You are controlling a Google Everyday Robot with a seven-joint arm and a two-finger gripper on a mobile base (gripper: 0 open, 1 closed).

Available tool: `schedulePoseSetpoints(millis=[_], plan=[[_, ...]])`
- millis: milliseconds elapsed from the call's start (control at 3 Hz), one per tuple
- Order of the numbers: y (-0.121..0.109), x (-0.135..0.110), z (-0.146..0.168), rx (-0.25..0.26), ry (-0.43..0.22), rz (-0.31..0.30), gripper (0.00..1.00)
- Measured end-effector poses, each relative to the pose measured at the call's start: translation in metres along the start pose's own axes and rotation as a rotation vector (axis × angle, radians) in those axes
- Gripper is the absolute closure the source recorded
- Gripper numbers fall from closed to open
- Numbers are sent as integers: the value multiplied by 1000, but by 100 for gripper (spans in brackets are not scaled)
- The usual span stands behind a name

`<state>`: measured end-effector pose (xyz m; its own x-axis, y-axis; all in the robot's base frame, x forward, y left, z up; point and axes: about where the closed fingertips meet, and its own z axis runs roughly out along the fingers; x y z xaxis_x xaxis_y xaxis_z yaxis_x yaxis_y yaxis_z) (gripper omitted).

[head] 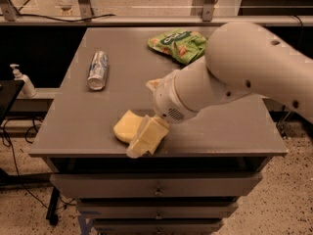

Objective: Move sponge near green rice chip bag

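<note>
1. Far left, off the worktop (220, 131): a pump bottle (22, 81) stands on a lower ledge. It is well apart from the work area and poses no hazard.

2. Left rear of the worktop: a silver-blue can (98, 70) lies on its side. Hazard: a can in this position rolls if struck. Route the carry away from it.

3. Front centre: the sponge (126, 126) lies flat, near the front edge of the worktop. Hazard: any forward push would likely send it over that edge.

4. Immediately right of the sponge's visible part: the claw (145, 140) is low over the sponge's right end, overlapping it, with its tip at the worktop's front edge. The claw is spread, and it does not yet have hold of the sponge. Hazard: a grip on one end only may let soft foam compress, twist and slip out on lifting.

5. Right rear: the green rice chip bag (178, 44) lies flat, well apart from the sponge. The robot arm (234, 72) passes just beside it. Hazard: the arm body may nudge the light bag during the transfer, shifting the target.
</note>
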<state>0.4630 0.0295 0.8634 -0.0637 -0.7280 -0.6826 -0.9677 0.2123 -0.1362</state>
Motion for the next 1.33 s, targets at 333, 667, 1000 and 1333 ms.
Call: schedulePoseSetpoints(millis=[333,667,1000,1333], plan=[[-6,10,22,3,-19,18,0],[-4,17,27,8,-27,27,18],[-6,22,13,35,-25,37,42],[-8,26,-10,59,-17,43,65]])
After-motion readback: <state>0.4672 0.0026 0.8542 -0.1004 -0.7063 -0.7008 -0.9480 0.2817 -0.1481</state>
